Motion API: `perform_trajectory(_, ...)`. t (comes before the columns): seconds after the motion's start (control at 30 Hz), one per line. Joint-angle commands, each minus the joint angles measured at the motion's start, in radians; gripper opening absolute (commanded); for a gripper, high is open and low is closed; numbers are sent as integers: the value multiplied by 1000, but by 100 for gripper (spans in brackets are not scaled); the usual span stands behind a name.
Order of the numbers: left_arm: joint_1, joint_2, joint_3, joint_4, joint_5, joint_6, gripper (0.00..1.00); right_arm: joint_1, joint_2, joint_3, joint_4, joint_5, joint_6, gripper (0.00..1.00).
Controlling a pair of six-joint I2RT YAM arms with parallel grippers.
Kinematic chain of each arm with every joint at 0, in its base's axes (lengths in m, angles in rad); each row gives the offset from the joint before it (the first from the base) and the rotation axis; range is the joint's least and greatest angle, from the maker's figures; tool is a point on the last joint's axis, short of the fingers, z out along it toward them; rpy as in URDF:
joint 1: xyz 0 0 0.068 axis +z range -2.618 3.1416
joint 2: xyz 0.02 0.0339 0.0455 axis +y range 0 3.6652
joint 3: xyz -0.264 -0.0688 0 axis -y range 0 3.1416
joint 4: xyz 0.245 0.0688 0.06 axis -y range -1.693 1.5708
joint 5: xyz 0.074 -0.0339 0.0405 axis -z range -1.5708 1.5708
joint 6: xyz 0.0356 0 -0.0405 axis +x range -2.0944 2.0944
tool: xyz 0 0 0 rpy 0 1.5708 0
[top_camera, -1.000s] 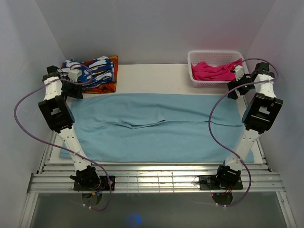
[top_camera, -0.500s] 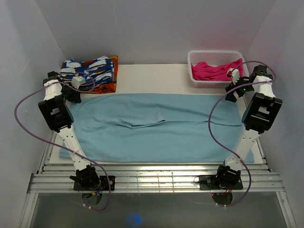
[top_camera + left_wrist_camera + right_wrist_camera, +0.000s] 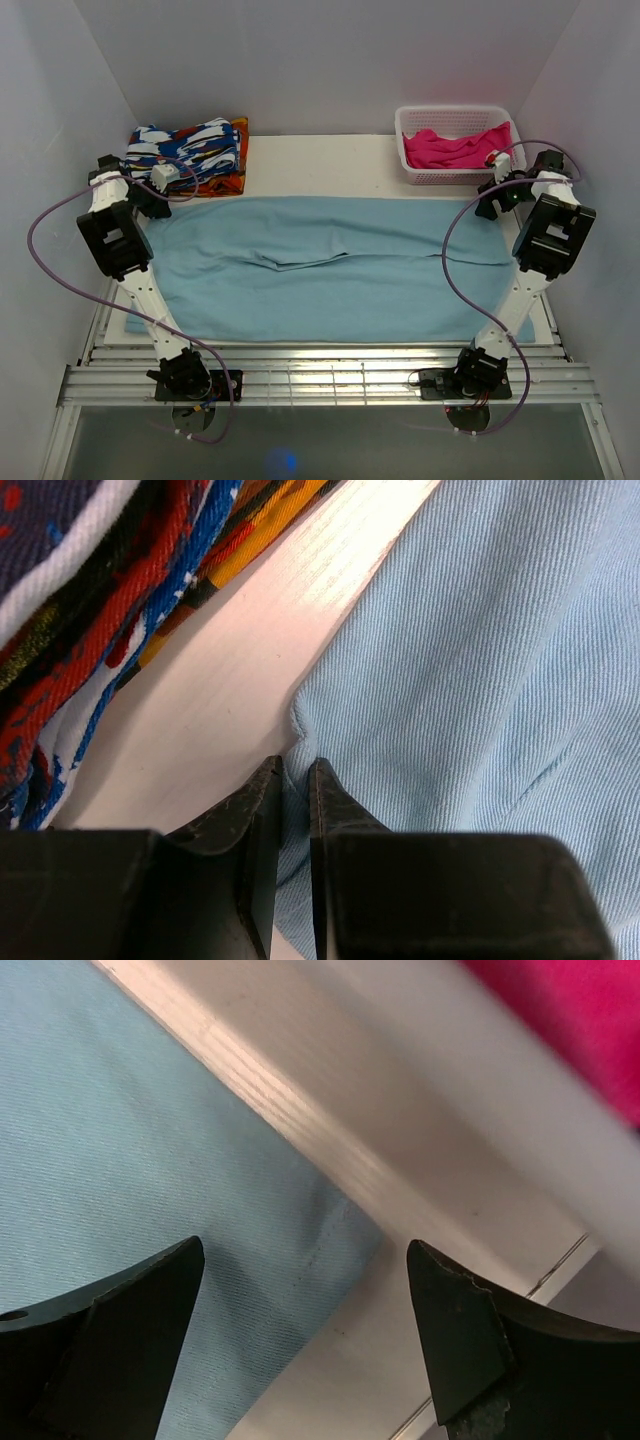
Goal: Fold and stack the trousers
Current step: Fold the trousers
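Trousers (image 3: 320, 265): light blue, spread flat across the middle of the surface (image 3: 320, 165), legs running left to right.
Left pincer (image 3: 295, 780): at the far-left corner of the trousers, jaws drawn almost together with the cloth edge pinched between them.
Right pincer (image 3: 305, 1250): jaws spread wide, over the far-right corner of the trousers, nothing held.
Patterned cloth (image 3: 195, 150): folded, far left, just beyond the trousers.
Basket (image 3: 455, 112): white, far right, holding a pink garment (image 3: 450, 150).
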State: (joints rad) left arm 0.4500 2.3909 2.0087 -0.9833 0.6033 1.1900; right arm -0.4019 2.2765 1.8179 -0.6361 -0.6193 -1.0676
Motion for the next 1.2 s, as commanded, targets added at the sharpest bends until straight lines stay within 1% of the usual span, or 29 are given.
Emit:
perform_trajectory(0.0,-5,50,-67,-114,-63,17,18,6,-14,-55,214,15,133,88)
perform_trajectory(0.03,-5,50,-67,-114,-66,19,18,6,-6,-63,213,33,141,88)
perform_trajectory(0.17,-5,54,-68,-114,-73,20,18,5,14,-65,150,55,66,83)
perform_trajectory(0.23,-5,56,-67,-114,-68,13,17,2,21,-58,106,32,49,70)
perform_trajectory(0.27,-5,56,-67,-114,-65,11,16,-2,21,-52,92,12,43,55)
perform_trajectory(0.33,-5,54,-62,-114,-56,-7,13,-5,18,-26,47,-28,41,42)
perform_trajectory(0.37,-4,53,-56,-114,-50,-18,12,-6,15,-17,29,-39,37,27)
perform_trajectory(0.4,-1,48,-36,-111,-40,-32,10,-8,9,0,12,-51,32,17)
perform_trajectory(0.43,1,45,-24,-103,-16,-53,9,-14,-17,6,0,-78,31,9)
perform_trajectory(0.5,12,31,-1,-66,3,-125,0,-29,-50,9,-10,-106,46,8)
perform_trajectory(0.6,30,-30,13,21,42,-219,0,-44,-124,23,-22,-149,52,8)
perform_trajectory(0.63,48,-71,10,47,79,-268,0,-55,-162,27,-25,-166,52,8)
perform_trajectory(0.67,59,-94,9,72,99,-268,0,-63,-181,26,-25,-175,52,8)
perform_trajectory(0.7,70,-114,7,119,121,-317,0,-77,-198,26,-34,-183,48,8)
perform_trajectory(0.77,101,-177,-2,152,170,-355,0,-89,-248,24,-54,-207,18,8)
perform_trajectory(0.8,108,-200,-7,162,217,-363,0,-103,-267,21,-75,-214,8,8)
perform_trajectory(0.93,151,-334,-91,201,303,-368,0,-143,-374,-8,-145,-255,-81,8)
perform_trajectory(0.97,171,-396,-141,209,314,-363,0,-150,-391,-29,-157,-263,-97,8)
perform_trajectory(1.0,182,-427,-169,213,352,-353,0,-169,-412,-41,-168,-269,-112,8)
perform_trajectory(1.07,223,-498,-232,219,383,-308,0,-192,-474,-72,-197,-298,-167,8)
perform_trajectory(1.1,239,-571,-307,233,400,-299,0,-215,-495,-103,-211,-304,-193,8)
perform_trajectory(1.13,257,-608,-344,227,442,-237,0,-227,-533,-118,-271,-315,-237,8)
perform_trajectory(1.17,292,-646,-384,218,457,-209,0,-239,-552,-138,-299,-316,-324,8)
